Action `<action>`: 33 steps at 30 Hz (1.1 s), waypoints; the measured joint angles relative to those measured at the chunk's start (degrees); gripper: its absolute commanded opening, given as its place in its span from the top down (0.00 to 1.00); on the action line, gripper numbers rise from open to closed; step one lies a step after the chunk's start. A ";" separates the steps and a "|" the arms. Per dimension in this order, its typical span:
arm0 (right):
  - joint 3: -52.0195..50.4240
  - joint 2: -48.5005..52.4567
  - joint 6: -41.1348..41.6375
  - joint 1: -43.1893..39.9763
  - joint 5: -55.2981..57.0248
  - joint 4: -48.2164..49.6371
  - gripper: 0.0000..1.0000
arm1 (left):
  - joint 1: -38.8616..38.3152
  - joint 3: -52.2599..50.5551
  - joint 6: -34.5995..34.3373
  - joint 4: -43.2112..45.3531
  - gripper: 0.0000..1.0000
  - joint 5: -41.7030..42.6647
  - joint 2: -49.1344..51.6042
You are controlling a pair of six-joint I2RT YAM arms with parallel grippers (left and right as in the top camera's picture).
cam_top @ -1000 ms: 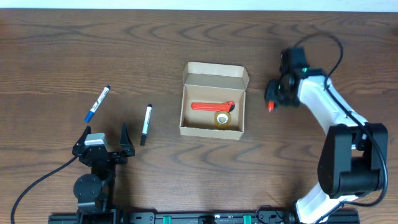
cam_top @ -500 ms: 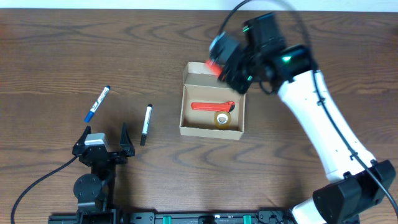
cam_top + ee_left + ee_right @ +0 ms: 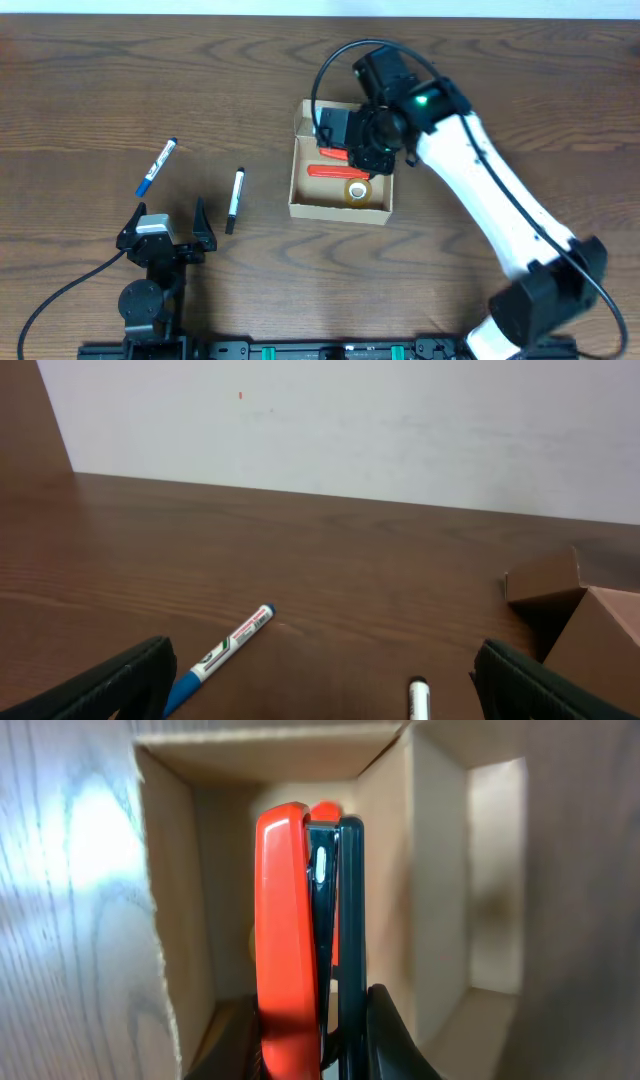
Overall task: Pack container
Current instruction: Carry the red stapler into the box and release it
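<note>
Left gripper (image 3: 168,212): near left of the table; jaws spread wide, nothing between them.
Black pen (image 3: 234,200): on the wood just beyond that gripper, left of the container; not packed.
Blue pen (image 3: 156,167): farther left, apart from the black pen; also not packed.
Container (image 3: 338,209): mid-table, flap lid open at its far side; a tape roll (image 3: 357,189) and a red item (image 3: 325,170) lie inside.
Right gripper (image 3: 345,135): over the container's far half; clenched on a red-and-black tool (image 3: 295,920) that hangs over the opening, not yet set down.
Progress: likely about halfway; 2 things in, 1 arriving, 2 pens and the lid left.
</note>
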 measured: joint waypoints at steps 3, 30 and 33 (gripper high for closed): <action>0.00 5.01 -0.22 0.00 0.26 0.17 0.99 | 0.00 0.00 0.00 0.00 0.05 -0.02 0.00; -0.02 19.82 2.08 0.37 -0.96 7.72 0.65 | 0.00 0.00 0.00 -0.02 0.05 0.00 0.00; -0.02 19.82 2.97 0.44 -1.14 7.72 0.62 | 0.00 0.00 0.00 -0.02 0.05 0.00 0.00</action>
